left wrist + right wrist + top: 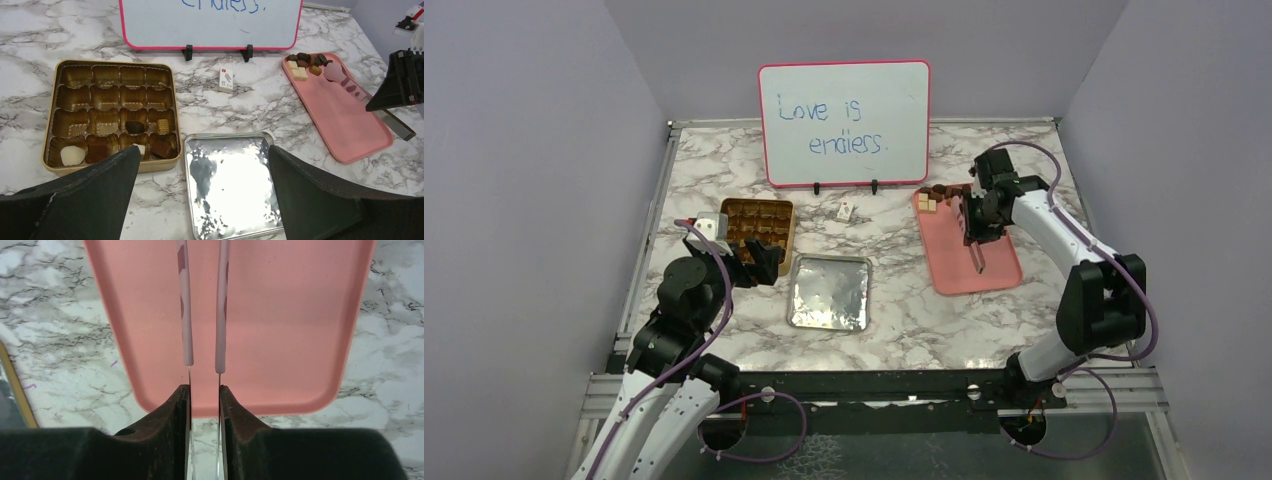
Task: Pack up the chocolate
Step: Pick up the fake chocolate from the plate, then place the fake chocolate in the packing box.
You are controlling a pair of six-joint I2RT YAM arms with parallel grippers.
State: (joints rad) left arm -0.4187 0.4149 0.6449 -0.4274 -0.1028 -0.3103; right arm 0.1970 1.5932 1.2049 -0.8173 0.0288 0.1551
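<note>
Desk (894, 335): marble-patterned, carrying everything below.

Whiteboard (844, 120): pink-framed, standing at the far edge. Its blue handwriting reads "Love is endless."

Pink tray (954, 268): on the right of the desk. A pile of chocolate (305, 62), dark, caramel and cream pieces, sits at its far left corner.

Silver tray (829, 292): centre, near edge, between the tin and the pink tray.

Gold tin (105, 97): on the left, with rows of brown cups. Most cups are bare. A few pieces lie in the two nearest rows, among them a cream one (72, 155) and a dark one (134, 126).

Left gripper (202, 150): jaws spread wide and holding nothing, near the tin's front edge. The tin's chocolate lies just beyond its left finger.

Right gripper (205, 390): over the pink tray, jaws narrow and pinching the two metal arms of the tongs (186, 315).

Tongs: pink-and-white sleeved. From the left wrist camera, their tips reach just beside the chocolate pile, which lies beyond the gripper.

Card (226, 80): small and white, in front of the whiteboard. Its print is too small to read.
</note>
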